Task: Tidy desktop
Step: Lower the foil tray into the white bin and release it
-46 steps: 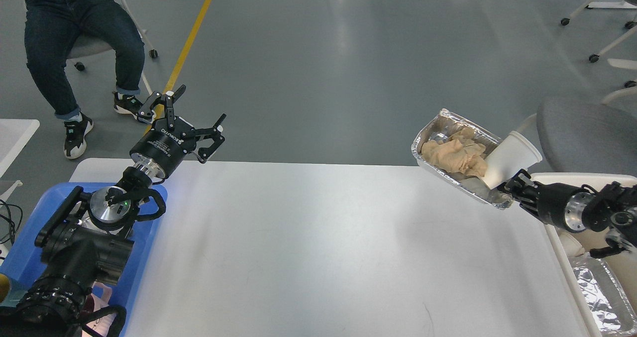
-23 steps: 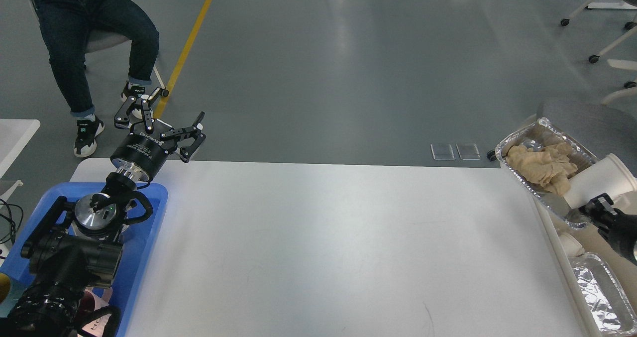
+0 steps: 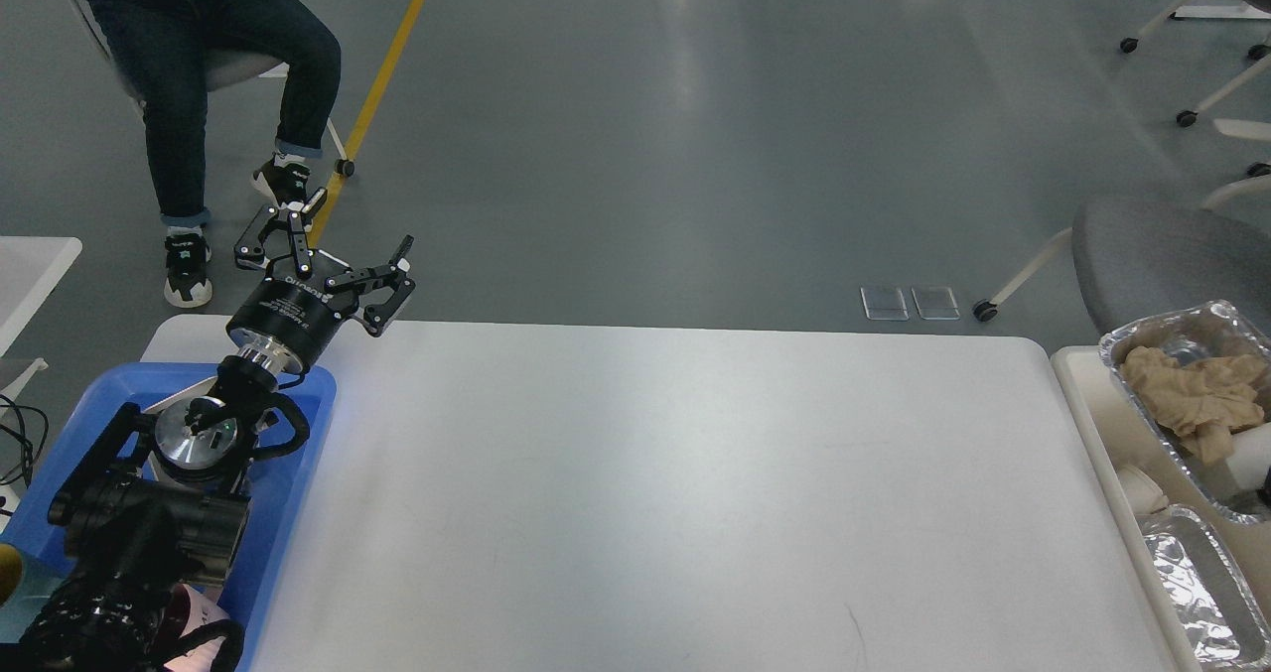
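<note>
Grey floor behind; large white rounded-corner desktop [image 3: 645, 493] fills centre of view. Our left gripper [image 3: 340, 247] hangs over its far-left corner, fingers apart, holding nothing. Crumpled-foil tray w/ brown paper [image 3: 1187, 394] sits at right edge. Right gripper out of view.
</note>
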